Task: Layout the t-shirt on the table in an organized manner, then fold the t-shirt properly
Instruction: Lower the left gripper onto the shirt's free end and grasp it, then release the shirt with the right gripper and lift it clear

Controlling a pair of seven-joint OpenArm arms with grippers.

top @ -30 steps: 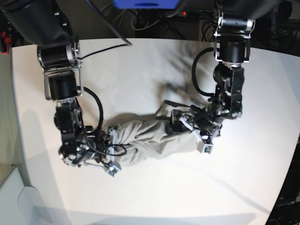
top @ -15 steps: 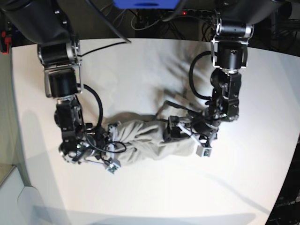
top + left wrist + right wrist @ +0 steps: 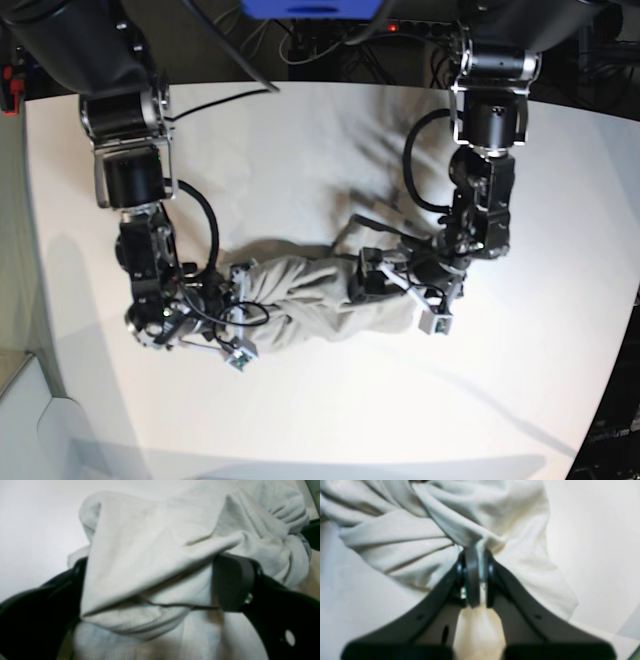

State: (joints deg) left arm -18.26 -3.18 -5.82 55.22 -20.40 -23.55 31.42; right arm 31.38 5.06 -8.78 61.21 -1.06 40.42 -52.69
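A: Item one, left wrist view. Task progress?

B: Early. The t-shirt (image 3: 162, 555) is a bunched heap of folds on the white table (image 3: 32, 530); nothing is spread flat and no fold is made. Layout and folding both remain.

A: Left gripper (image 3: 152, 587), state?

B: Jaws spread wide, one dark finger (image 3: 232, 582) visible right of centre, the other mostly hidden under a draped flap of cloth. The fabric lies over and between the jaws, not pinched.

A: Item two, right wrist view.

B: The right gripper (image 3: 473, 562) is closed tight on a gathered ridge of the t-shirt (image 3: 425, 547). Creases radiate from the pinch. Bare table (image 3: 595, 542) at right.

A: Item three, base view. Shirt location?

B: The t-shirt (image 3: 310, 300) lies as a crumpled band near the middle of the table (image 3: 300, 140), running left to right between the two grippers.

A: Arm poses?

B: The right arm, at scene left, reaches down from the far edge, its gripper (image 3: 236, 318) low at the band's left end. The left arm, at scene right, bends inward, its gripper (image 3: 395, 285) at the band's right end, low on the cloth.

A: Remaining work, judged?

B: Nearly all: open out, flatten, then fold.
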